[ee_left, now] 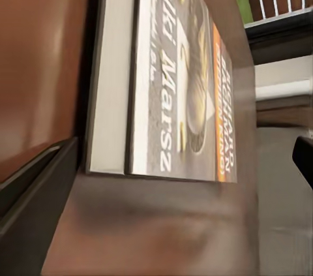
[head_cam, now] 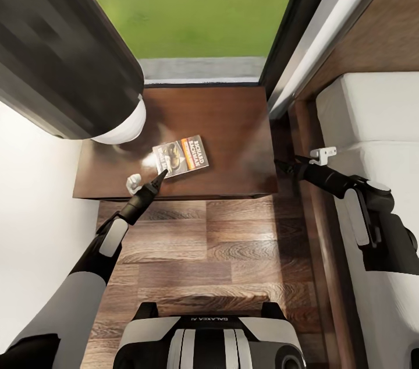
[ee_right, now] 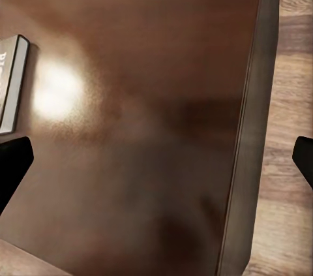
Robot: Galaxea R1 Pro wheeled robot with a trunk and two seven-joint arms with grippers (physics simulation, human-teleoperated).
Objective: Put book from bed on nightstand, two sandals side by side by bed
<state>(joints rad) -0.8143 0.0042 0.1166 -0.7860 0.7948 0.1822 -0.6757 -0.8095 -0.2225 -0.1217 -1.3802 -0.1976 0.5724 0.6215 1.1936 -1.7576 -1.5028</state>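
Looking down, you see the book (head_cam: 181,156) lying flat on the nightstand (head_cam: 233,124), just beside the bed (head_cam: 372,124); your left claw (head_cam: 145,180) sits at its near corner, fingers spread wide, holding nothing. Your right claw (head_cam: 299,160) hangs open and empty between nightstand and bed; the floor (head_cam: 221,247) lies below.

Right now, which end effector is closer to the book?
The left end effector: one fingertip sits at the book's near corner on the nightstand. The right end effector hangs off the nightstand's bed-side edge.
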